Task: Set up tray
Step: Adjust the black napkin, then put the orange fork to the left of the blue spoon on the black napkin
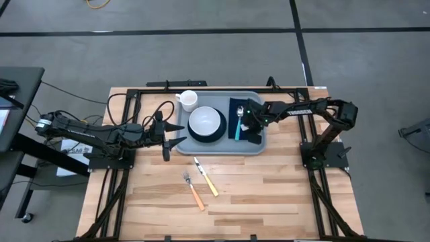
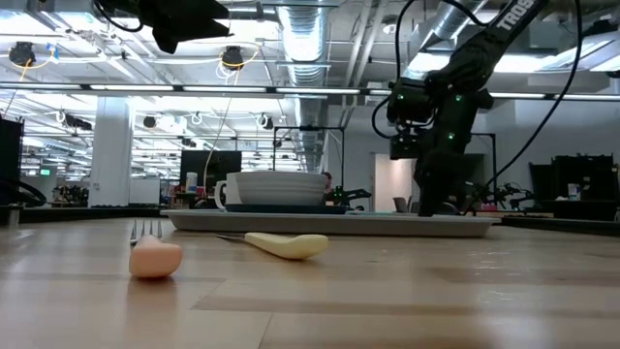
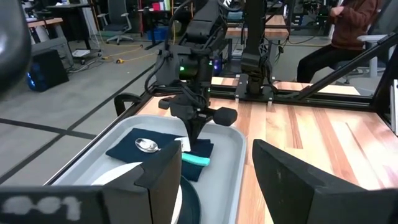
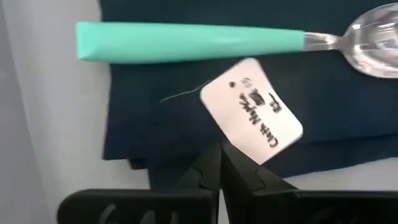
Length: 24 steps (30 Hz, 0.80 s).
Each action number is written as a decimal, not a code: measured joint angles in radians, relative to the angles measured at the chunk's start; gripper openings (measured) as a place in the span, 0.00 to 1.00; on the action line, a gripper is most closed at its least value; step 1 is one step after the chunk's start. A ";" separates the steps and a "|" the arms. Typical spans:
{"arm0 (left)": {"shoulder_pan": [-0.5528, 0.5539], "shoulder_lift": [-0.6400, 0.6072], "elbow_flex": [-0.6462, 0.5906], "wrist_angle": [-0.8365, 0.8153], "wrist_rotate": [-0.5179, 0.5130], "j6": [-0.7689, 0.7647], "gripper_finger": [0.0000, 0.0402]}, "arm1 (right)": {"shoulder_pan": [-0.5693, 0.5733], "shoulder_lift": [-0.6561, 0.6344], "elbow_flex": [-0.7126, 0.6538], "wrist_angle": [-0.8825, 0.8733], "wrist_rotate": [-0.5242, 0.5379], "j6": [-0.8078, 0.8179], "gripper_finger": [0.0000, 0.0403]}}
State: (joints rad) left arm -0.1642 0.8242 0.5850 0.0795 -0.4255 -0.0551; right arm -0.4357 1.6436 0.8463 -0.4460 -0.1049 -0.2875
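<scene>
The light grey-blue tray (image 1: 216,149) lies at the table's far middle. On it stand a white cup (image 1: 188,101) and a white bowl (image 1: 205,122) on a dark plate. A dark navy napkin (image 1: 251,107) lies on the tray's right part. A spoon (image 4: 186,42) with a teal handle rests on the napkin. My right gripper (image 4: 221,152) is shut and points down at the napkin beside its white tag (image 4: 252,112). My left gripper (image 1: 180,134) hangs open above the tray's left edge, holding nothing. My right gripper's shut fingertips (image 3: 198,135) come down from above onto the napkin's part (image 4: 186,143) beside the white tag, near the spoon's handle end. Whether they press on the cloth, pinch it, or stop just short of it, I cannot tell.
A knife (image 1: 207,178) with a pale yellow handle and a fork (image 1: 193,191) with an orange handle lie on the bare wood nearer the front. A person (image 3: 351,25) sits beyond the table's right side.
</scene>
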 joint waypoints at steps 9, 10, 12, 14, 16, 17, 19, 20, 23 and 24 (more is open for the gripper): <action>0.000 0.000 0.000 0.000 0.000 -0.001 0.47 | 0.046 -0.002 0.077 -0.013 0.123 0.045 0.05; 0.000 0.000 0.000 0.000 0.000 0.000 0.47 | 0.055 -0.002 0.099 -0.035 0.134 0.049 0.06; 0.000 0.000 0.000 0.000 0.000 0.000 0.47 | 0.073 -0.002 0.140 -0.071 0.139 0.053 0.09; 0.000 0.000 0.000 0.000 0.000 0.001 0.47 | 0.094 -0.002 0.174 -0.094 0.140 0.077 0.12; 0.000 -0.002 0.000 -0.007 0.000 0.016 0.47 | 0.118 -0.002 0.199 -0.117 0.140 0.111 0.14; 0.000 -0.009 0.000 -0.023 0.000 0.020 0.47 | 0.131 -0.002 0.210 -0.132 0.137 0.129 0.14; 0.000 -0.029 0.000 -0.058 0.000 0.019 0.47 | 0.160 -0.003 0.221 -0.160 0.130 0.192 0.14; 0.000 -0.042 0.001 -0.082 0.000 0.013 0.47 | 0.178 -0.003 0.221 -0.174 0.119 0.236 0.14; -0.007 -0.081 0.001 -0.146 -0.001 -0.017 0.47 | 0.245 -0.003 0.203 -0.206 0.080 0.353 0.14; -0.013 -0.093 0.001 -0.151 -0.003 -0.019 0.47 | 0.277 -0.004 0.190 -0.205 0.083 0.395 0.14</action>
State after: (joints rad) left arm -0.1771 0.7312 0.5858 -0.0715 -0.4288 -0.0746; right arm -0.1583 1.6398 1.0358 -0.6506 -0.0222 0.1078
